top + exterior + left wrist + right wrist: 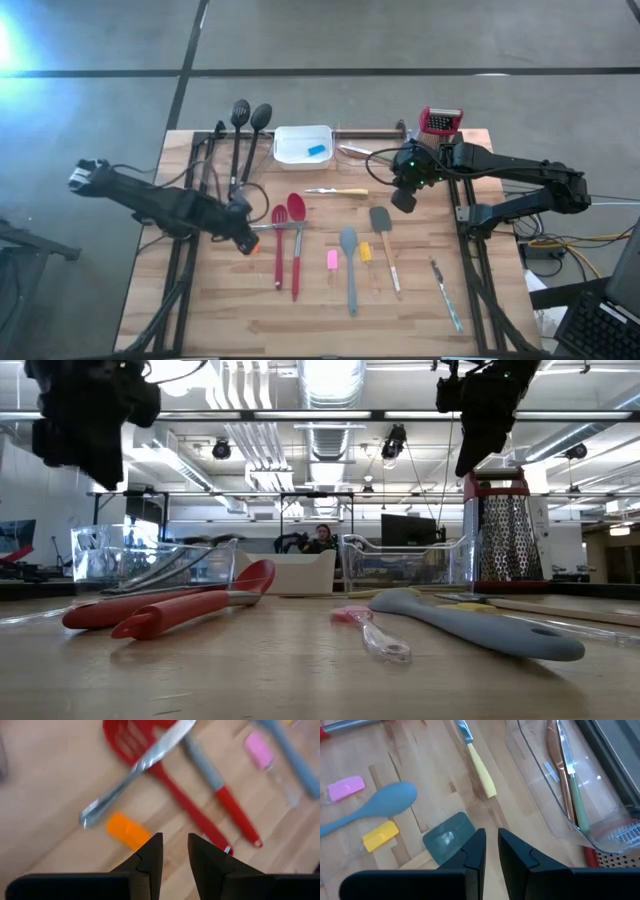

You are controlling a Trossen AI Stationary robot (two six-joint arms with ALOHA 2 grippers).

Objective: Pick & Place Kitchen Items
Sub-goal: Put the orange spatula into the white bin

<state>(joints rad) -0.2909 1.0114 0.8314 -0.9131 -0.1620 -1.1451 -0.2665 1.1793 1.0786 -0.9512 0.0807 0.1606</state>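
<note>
My left gripper (245, 238) (175, 851) hovers empty, its fingers a small gap apart, above an orange block (127, 831), a metal knife (135, 767), a red slotted spatula (279, 245) and a red spoon (296, 240). My right gripper (403, 197) (492, 845) hovers empty with its fingers nearly together, above the grey spatula (382, 235) (447, 839). A blue-grey spoon (349, 268), a pink block (332, 259), a yellow block (366, 252) and a yellow-handled knife (337, 191) lie flat on the table. A blue block (317, 150) lies in the white tray (290, 135).
Two black spoons (245, 125) lie at the far left. A red-topped grater (440, 122) stands at the far right beside a clear container (560, 785) holding utensils. Another knife (445, 292) lies near the right front. Bare wood shows along the near edge.
</note>
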